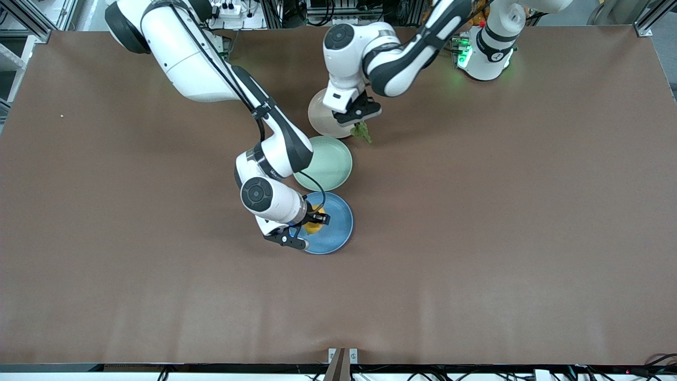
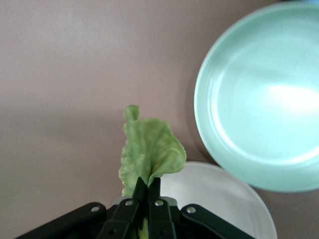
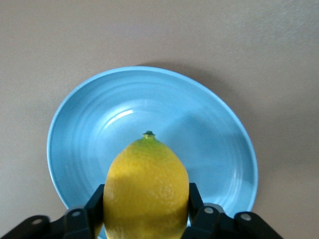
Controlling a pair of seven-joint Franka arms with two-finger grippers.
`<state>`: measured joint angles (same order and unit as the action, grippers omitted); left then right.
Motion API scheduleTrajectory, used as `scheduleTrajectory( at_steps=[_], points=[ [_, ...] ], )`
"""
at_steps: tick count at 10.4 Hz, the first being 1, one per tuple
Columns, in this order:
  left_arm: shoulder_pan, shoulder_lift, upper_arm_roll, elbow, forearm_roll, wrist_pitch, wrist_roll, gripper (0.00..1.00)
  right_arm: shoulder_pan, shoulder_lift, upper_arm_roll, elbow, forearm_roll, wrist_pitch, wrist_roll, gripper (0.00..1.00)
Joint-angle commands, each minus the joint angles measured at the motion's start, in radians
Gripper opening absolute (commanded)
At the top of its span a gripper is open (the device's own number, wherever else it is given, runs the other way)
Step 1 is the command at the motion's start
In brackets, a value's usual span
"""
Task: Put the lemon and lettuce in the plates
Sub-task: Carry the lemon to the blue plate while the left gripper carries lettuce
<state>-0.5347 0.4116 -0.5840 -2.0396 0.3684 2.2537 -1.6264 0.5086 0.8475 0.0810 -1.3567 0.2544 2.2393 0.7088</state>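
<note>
My right gripper is opening to let go of the yellow lemon over the blue plate. In the right wrist view the lemon sits between the fingers above the blue plate. My left gripper is shut on the green lettuce, which hangs over the edge of the pale pink-beige plate. In the left wrist view the lettuce sticks out from the closed fingers, beside the pale plate.
A mint green plate lies between the pale plate and the blue plate; it also shows in the left wrist view. The brown table spreads wide toward both ends.
</note>
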Motion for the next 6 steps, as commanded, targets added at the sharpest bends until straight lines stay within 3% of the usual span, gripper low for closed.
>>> scheduleTrajectory(
  at_steps=[1, 4, 5, 6],
  points=[
    [-0.053, 0.091, -0.013, 0.094, 0.034, 0.000, -0.116, 0.00, 0.008, 0.028, -0.004, 0.034, 0.020, 0.005, 0.026, 1.00],
    [-0.106, 0.159, -0.013, 0.134, 0.034, 0.000, -0.171, 0.00, -0.008, 0.004, -0.007, 0.039, 0.054, -0.020, 0.015, 1.00],
    [-0.113, 0.164, -0.013, 0.134, 0.037, 0.000, -0.188, 0.12, -0.031, -0.013, -0.006, 0.050, 0.057, -0.074, 0.014, 1.00],
    [-0.113, 0.164, -0.014, 0.133, 0.035, -0.002, -0.191, 0.96, -0.057, -0.037, -0.010, 0.072, 0.056, -0.175, -0.014, 1.00]
  ],
)
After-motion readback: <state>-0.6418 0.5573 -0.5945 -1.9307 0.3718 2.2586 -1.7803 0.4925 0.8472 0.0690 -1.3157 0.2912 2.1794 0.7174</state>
